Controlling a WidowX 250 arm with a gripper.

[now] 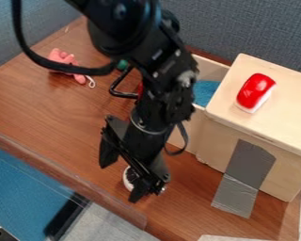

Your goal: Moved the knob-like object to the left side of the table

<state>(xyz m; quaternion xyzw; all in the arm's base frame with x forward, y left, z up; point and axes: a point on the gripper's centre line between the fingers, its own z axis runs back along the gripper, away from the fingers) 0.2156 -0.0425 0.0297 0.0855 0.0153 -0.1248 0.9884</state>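
1. Hangs down from the top edge as a black arm (169,89), ending in a gripper (120,182) above the wooden table (46,110), close to its lower edge in the view.
2. Keeps its fingers (108,153) spread well apart, one toward the upper left, the other lower and farther right.
3. Partly hides the knob-like object (127,179), with white rim and dark middle, low under the gripper, near the table's lower edge and left of the tape; cannot tell whether touching either finger.
4. Includes, to the right, a pale wooden box (228,181) on the table, with a red-and-white object (256,92) on its flat top and a blue surface (205,90) inside its open part.
5. Runs as grey tape (243,164) down the box's front and onto the table.
6. Lies at upper left as a pink toy (67,59), with a small white loop (91,82) beside it.
7. Rises behind the table as a grey fabric partition (241,26).
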